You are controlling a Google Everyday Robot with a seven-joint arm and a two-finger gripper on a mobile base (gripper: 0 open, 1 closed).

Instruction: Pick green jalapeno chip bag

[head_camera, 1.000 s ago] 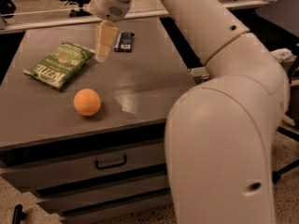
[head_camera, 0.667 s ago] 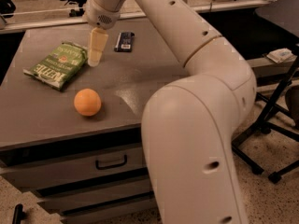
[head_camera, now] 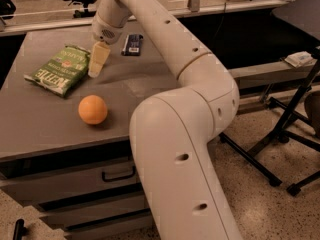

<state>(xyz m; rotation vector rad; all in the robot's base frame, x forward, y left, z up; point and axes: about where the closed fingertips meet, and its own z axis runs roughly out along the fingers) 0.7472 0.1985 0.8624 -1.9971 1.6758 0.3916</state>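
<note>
My hand hangs pointing down just beside the right edge of the green jalapeno chip bag, which lies flat on the grey counter. Whether I touch the bag I cannot tell. An orange sits nearer the front edge, apart from the bag. A flat black object lies just beyond my hand.

Smooth plastic hand by crinkly, glossy bag.

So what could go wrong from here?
The claw hangs at one edge of the green jalapeno chip bag, not over its middle. Descending here, it might catch only a corner or push the flat bag aside. A sideways sweep could bump the orange.
</note>
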